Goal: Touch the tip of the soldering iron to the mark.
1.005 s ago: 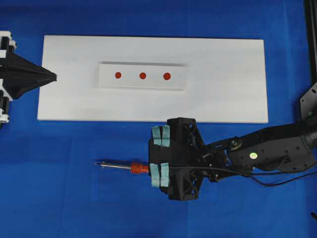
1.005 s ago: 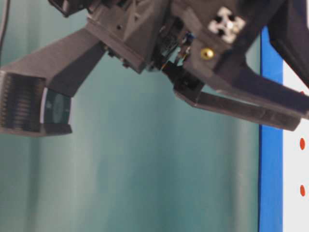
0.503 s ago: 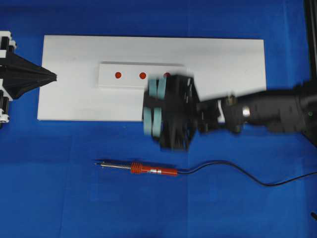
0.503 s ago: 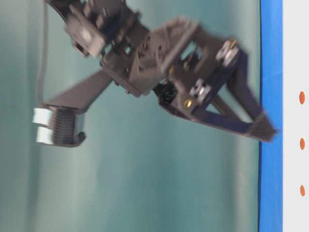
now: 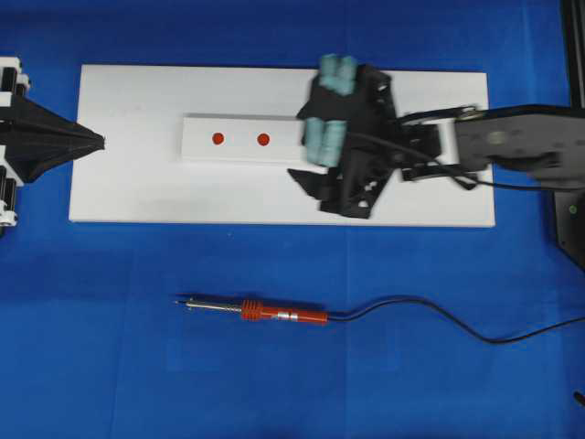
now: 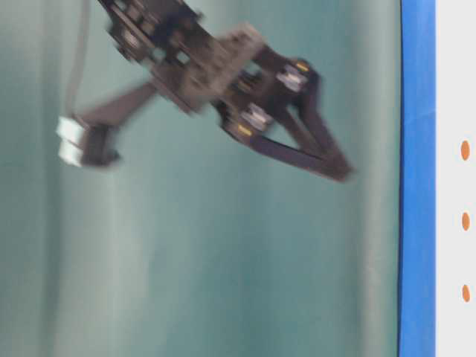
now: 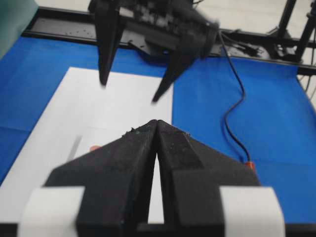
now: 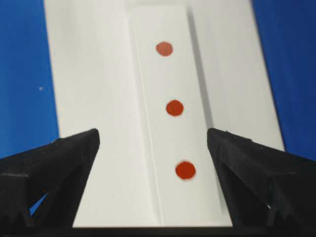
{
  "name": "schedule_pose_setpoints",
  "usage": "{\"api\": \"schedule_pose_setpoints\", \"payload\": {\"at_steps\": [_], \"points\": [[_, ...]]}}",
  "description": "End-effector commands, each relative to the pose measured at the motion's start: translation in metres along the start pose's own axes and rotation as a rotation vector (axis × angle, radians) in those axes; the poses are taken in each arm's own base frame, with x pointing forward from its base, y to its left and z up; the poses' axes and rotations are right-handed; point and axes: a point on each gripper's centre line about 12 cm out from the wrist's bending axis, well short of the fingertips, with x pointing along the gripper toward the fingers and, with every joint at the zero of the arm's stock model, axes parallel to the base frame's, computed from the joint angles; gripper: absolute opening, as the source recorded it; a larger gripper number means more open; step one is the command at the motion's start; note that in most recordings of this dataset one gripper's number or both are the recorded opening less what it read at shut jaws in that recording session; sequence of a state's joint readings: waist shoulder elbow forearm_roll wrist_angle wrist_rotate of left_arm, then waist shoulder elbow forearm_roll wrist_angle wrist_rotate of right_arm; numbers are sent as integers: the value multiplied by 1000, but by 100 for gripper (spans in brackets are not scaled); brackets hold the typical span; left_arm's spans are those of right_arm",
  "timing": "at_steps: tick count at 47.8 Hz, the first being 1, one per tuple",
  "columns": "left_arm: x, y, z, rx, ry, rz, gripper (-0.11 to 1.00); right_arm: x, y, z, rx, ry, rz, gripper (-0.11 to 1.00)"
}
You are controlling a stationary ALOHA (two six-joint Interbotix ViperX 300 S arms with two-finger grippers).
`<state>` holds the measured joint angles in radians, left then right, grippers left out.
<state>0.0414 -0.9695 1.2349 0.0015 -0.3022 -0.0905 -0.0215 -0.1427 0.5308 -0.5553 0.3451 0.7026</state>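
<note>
The soldering iron (image 5: 274, 314) lies loose on the blue table (image 5: 110, 366), near side, well apart from the white board (image 5: 137, 183), tip pointing left, its black cord (image 5: 439, 315) trailing right; nothing holds it. The right pincer (image 5: 329, 105) hangs wide open and empty over the right end of the white strip (image 5: 238, 139), far from the tool; the left pincer (image 5: 101, 140) sits at the board's left edge, jaws pressed together, holding nothing.

As I judge it, the risk is plain: with the tool not in hand, no touch can be made; the slim handle could roll or skid under a careless grasp; the cord could drag and swing the tip off aim; and the tip could land on an outer dot instead of the mark (image 8: 175, 107).

Counted: one iron; one cord; one strip; one board; three red dots in the right wrist view, only two clear overhead, the third hidden beneath the right pincer; two pincers.
</note>
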Motion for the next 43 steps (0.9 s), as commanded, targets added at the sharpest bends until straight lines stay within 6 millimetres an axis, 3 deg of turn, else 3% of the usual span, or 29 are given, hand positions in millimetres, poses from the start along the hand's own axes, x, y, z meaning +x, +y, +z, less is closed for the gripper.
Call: {"api": "schedule_pose_setpoints", "payload": {"at_steps": [1,17,25,43], "points": [[1,-1,3,-2,-9,-2,0,-34,-3,10,10,-79,19,92],[2,-1,5,-2,-17,-3,0,-121,-26,-25,40,-218,46,92],[2,-1,5,-2,-18,-3,0,-151,-34,-49,49,-287,65,89],[0,-1,7,-2,-32,-4,0,-166,-41,-97,46,-354,113,87]]}}
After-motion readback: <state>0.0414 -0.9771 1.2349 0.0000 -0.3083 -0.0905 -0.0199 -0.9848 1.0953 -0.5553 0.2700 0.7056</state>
